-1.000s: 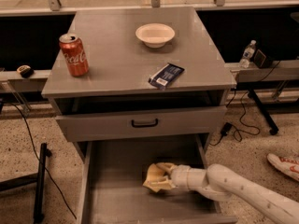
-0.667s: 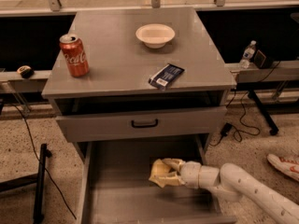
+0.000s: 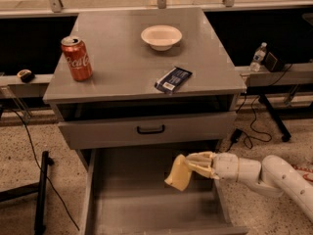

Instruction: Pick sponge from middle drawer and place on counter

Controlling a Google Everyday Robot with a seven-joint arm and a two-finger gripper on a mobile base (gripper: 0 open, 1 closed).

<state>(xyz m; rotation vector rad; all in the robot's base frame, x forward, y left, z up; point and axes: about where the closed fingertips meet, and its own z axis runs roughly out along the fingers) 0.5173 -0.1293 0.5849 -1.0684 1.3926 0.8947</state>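
Note:
The pale yellow sponge hangs tilted from my gripper, which is shut on its upper right edge. It is held above the floor of the open middle drawer, near the drawer's right side. My white arm reaches in from the lower right. The grey counter is the cabinet top, above and behind the gripper.
On the counter stand a red cola can at the left, a white bowl at the back and a dark blue packet near the front right edge. The drawer front with black handle juts out just above the sponge. A water bottle stands at the right.
My gripper has moved up and a little right with the sponge, which has lifted off the drawer floor and now hangs tilted.

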